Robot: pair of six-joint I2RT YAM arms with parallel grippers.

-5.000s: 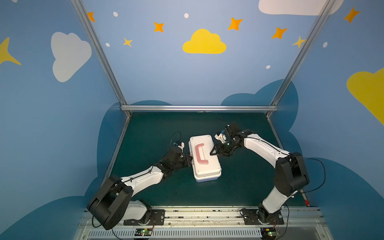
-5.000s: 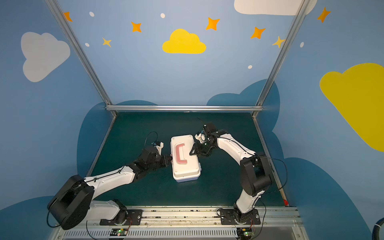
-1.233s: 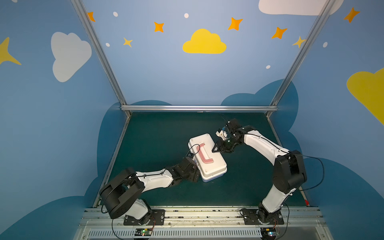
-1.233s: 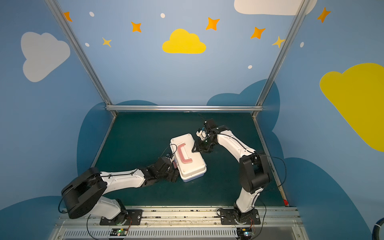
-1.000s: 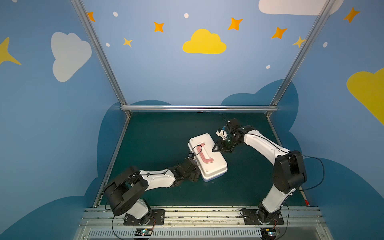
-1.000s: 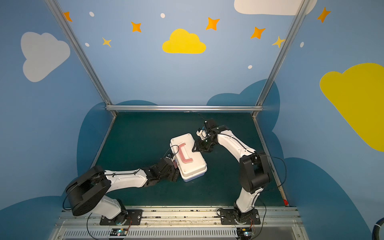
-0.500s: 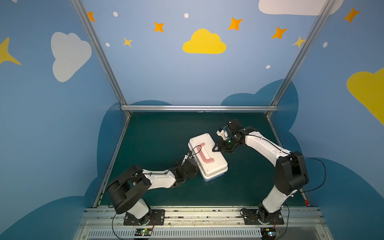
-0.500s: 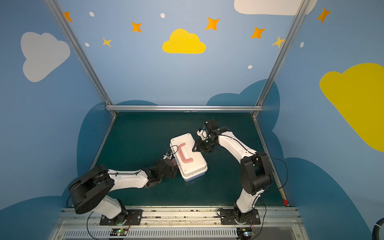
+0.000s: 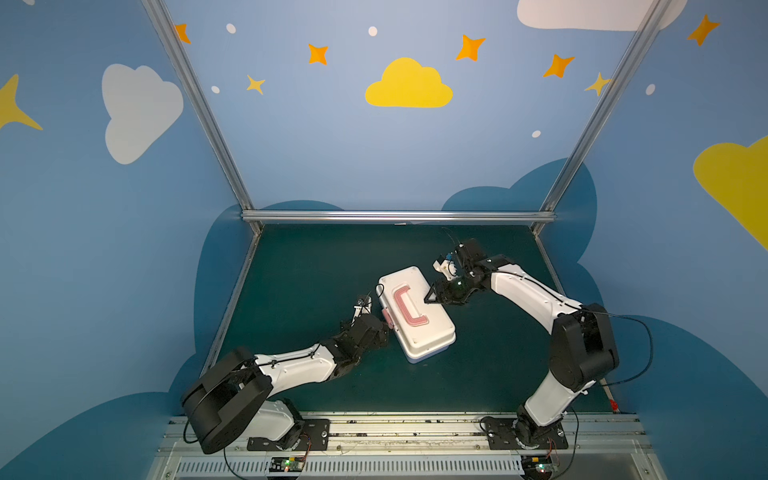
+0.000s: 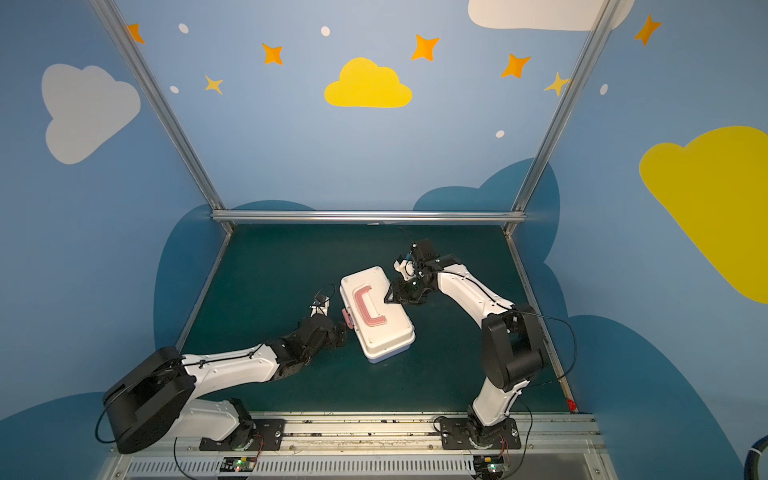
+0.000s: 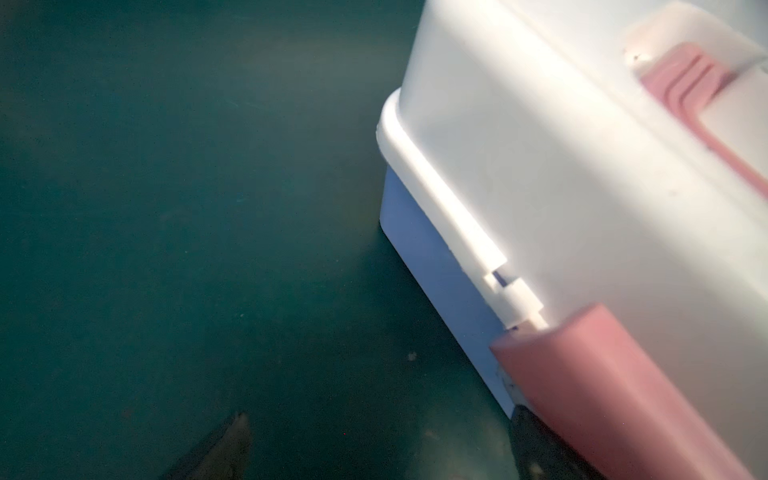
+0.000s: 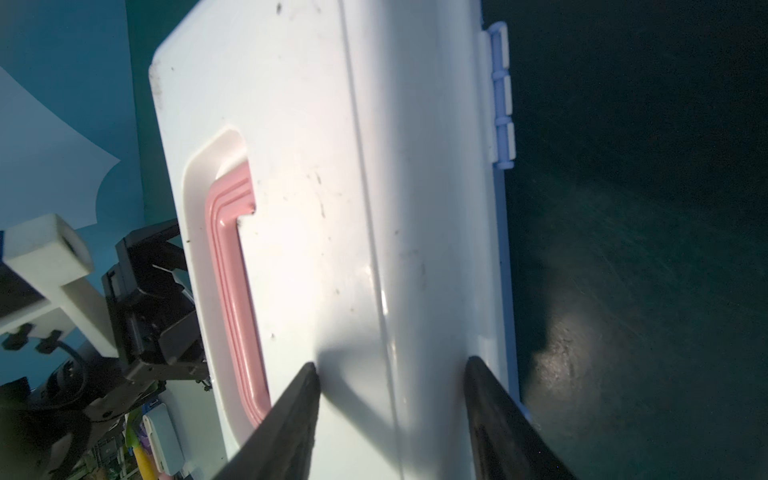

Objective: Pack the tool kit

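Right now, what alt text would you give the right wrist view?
The closed tool kit fills the frame: white lid, pink handle lying flat. The right gripper is open, its dark fingers apart over the lid between handle and hinged edge.

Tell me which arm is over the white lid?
The right end effector, above the lid by the handle; the left end effector is low beside the latch.
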